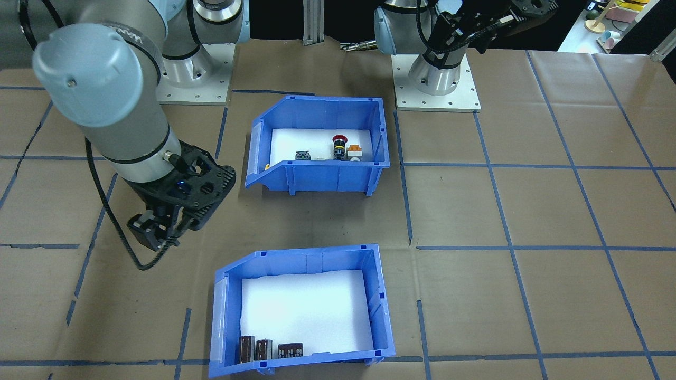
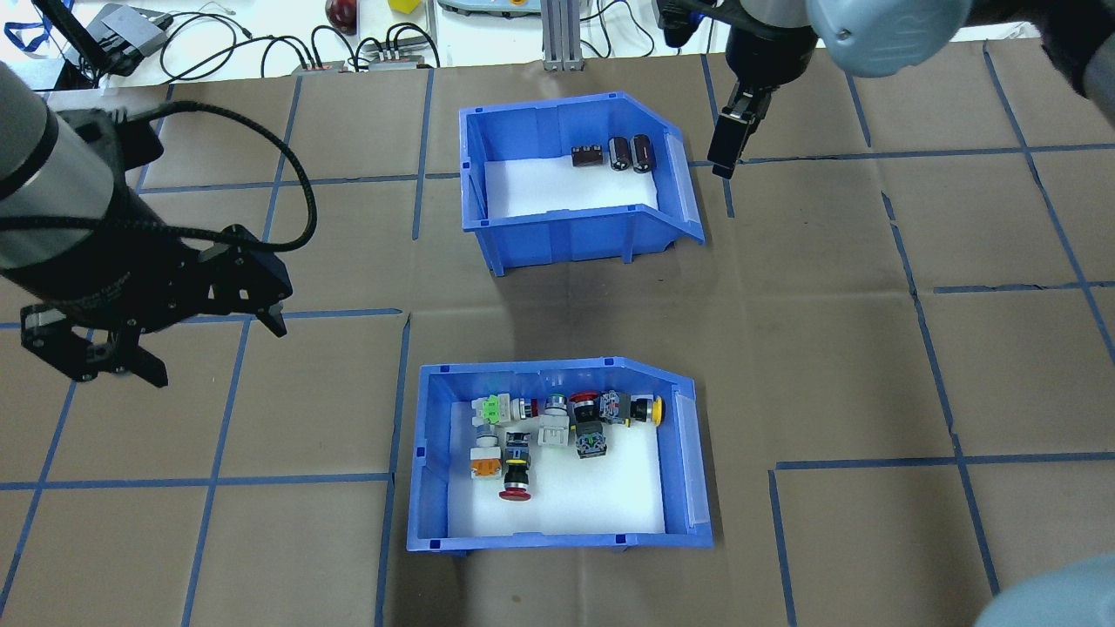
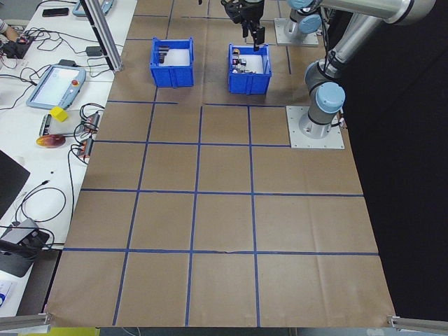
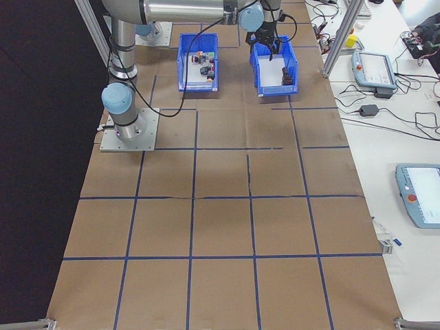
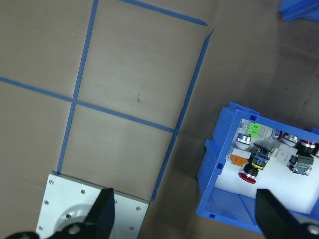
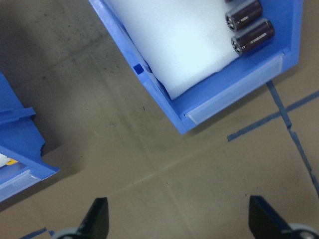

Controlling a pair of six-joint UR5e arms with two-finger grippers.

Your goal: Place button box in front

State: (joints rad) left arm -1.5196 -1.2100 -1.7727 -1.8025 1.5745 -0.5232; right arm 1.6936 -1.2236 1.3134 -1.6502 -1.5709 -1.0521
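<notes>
The button box [image 2: 523, 542] is a blue slope-fronted bin with a white liner, holding several push buttons [image 2: 557, 422] with red, orange, yellow and green caps. It stands on the robot's side of the table, also in the front-facing view [image 1: 317, 178] and the left wrist view [image 5: 213, 167]. My left gripper [image 2: 218, 353] hovers open to the left of it, nothing between its fingers [image 5: 102, 214]. My right gripper [image 2: 726, 161] hangs open just right of the other bin's sloped front, empty, its fingers [image 6: 97, 219] wide apart over bare paper.
A second blue bin [image 2: 566, 233] with a few dark brown cylinders [image 2: 631, 152] stands farther from the robot, directly beyond the button box. Brown paper with blue tape lines [image 2: 305, 479] covers the table. Cables and devices [image 2: 366, 52] lie past the far edge.
</notes>
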